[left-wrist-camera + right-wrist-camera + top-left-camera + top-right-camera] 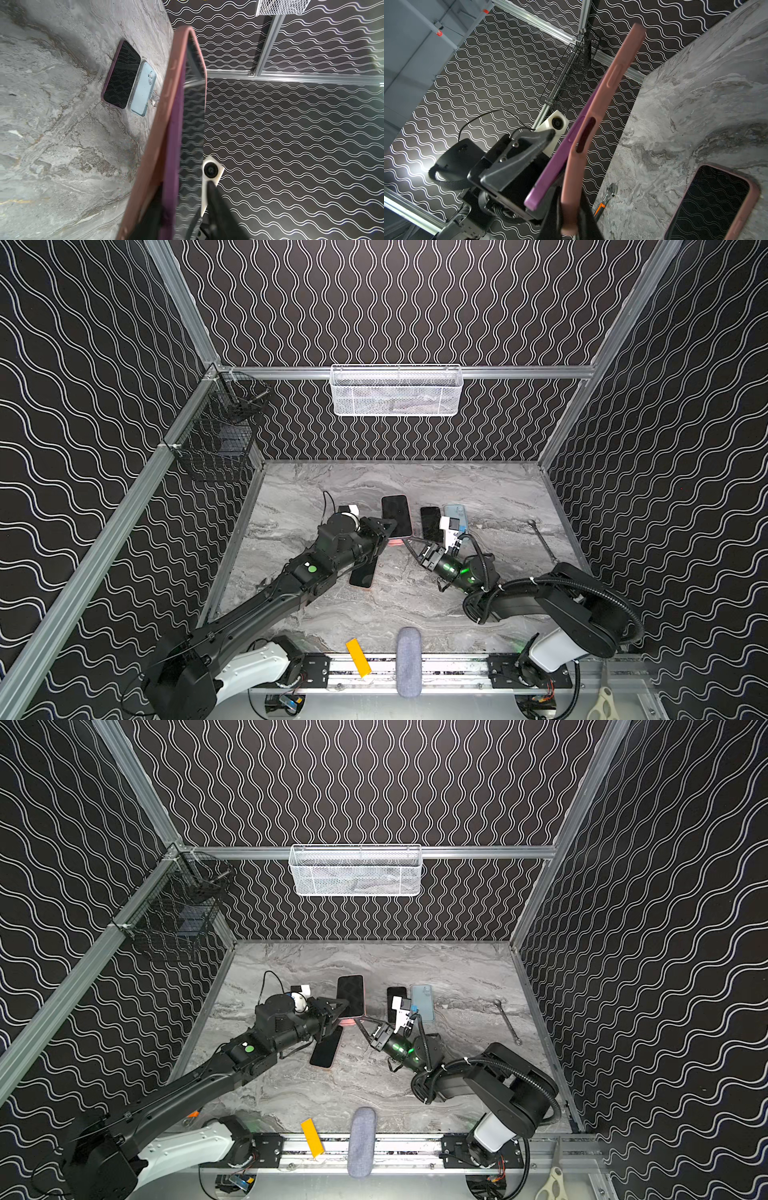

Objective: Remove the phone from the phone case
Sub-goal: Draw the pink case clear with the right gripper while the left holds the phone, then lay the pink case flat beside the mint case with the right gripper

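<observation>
1. The phone (397, 514), a glossy dark slab with purple sides, hung tilted above the marble-patterned tabletop (498, 489). Its lower end stood clear of the matte pink phone case (618, 72).
2. The left end effector (388, 533) was closing on the phone's lower end, and the right end effector (409, 545) was clamped on the case's loose corner.
3. The right wrist view showed the gap between case and phone plainly; in both top views it was too small to make out.
4. Beyond them, a maroon-cased phone (122, 74) and a pale blue phone (143, 89) lay flat, side by side.
5. A black phone (362, 572) lay partly hidden under the left arm, and a metal wrench (542, 541) lay well apart.
</observation>
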